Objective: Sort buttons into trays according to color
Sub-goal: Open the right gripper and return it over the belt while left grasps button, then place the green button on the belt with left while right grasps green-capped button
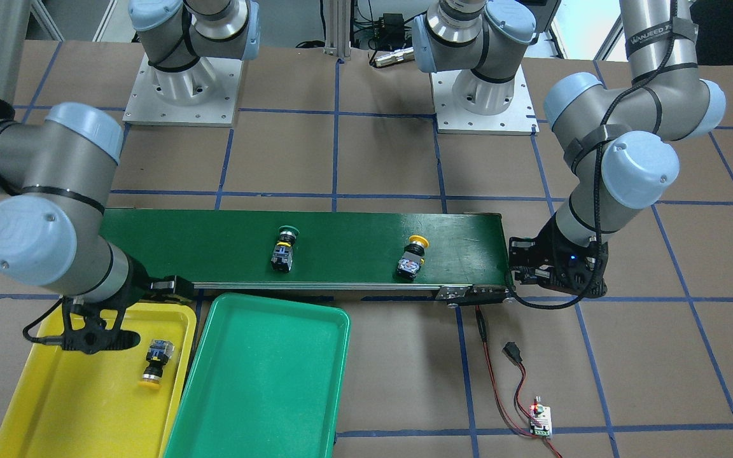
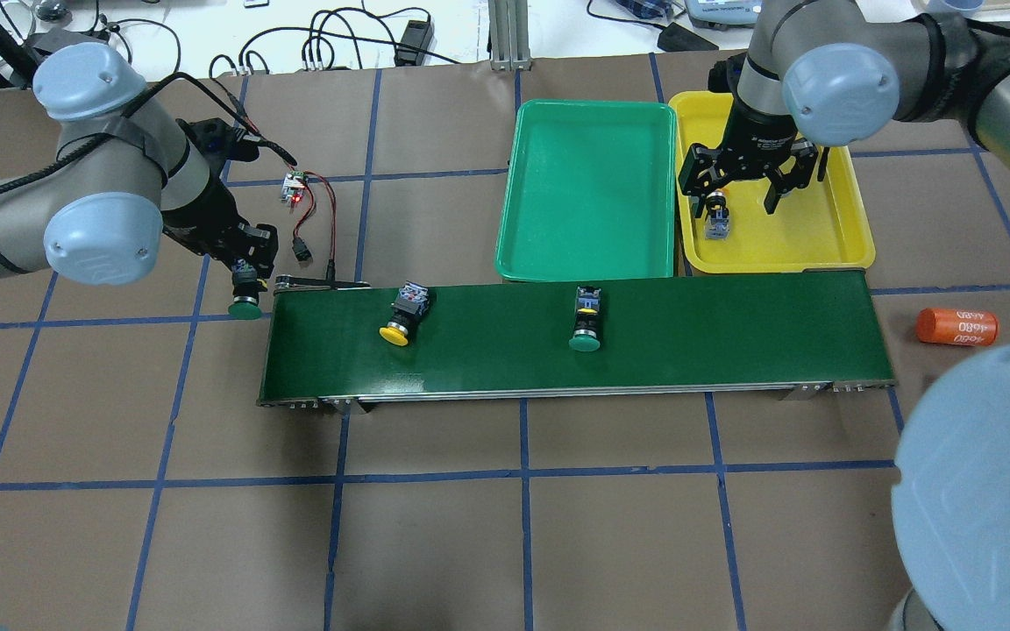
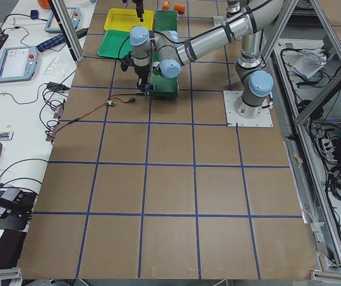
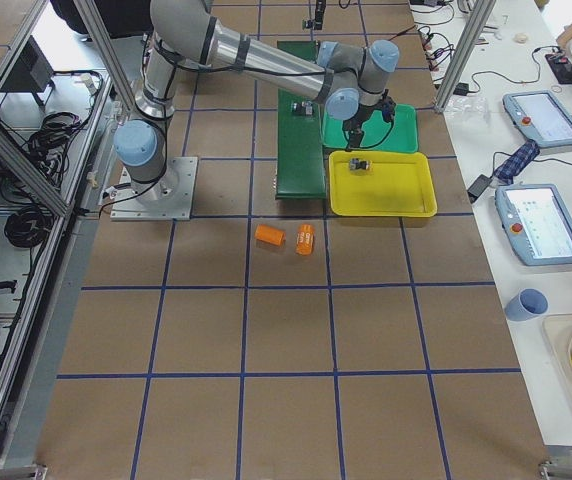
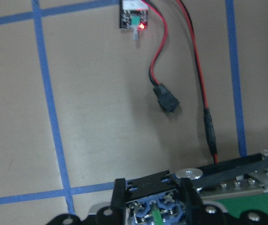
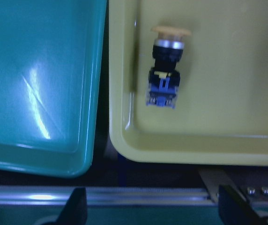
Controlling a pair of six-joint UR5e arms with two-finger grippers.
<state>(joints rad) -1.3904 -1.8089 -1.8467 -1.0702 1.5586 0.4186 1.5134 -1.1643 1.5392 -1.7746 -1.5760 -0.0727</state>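
My left gripper (image 2: 245,282) is shut on a green-capped button (image 2: 245,306) just off the belt's left end; its blue contact block shows between the fingers in the left wrist view (image 5: 154,212). My right gripper (image 2: 736,194) is open above the yellow tray (image 2: 821,238). A yellow-capped button (image 2: 715,219) lies on its side in that tray under the gripper, also in the right wrist view (image 6: 165,70). The green tray (image 2: 588,188) next to it holds nothing. On the belt lie a yellow-capped button (image 2: 401,317) and a green-capped button (image 2: 586,321).
The long dark-green conveyor belt (image 2: 689,342) runs across the table in front of both trays. A small circuit board with red and black wires (image 2: 296,186) lies near the left gripper. An orange cylinder (image 2: 956,326) lies off the belt's right end.
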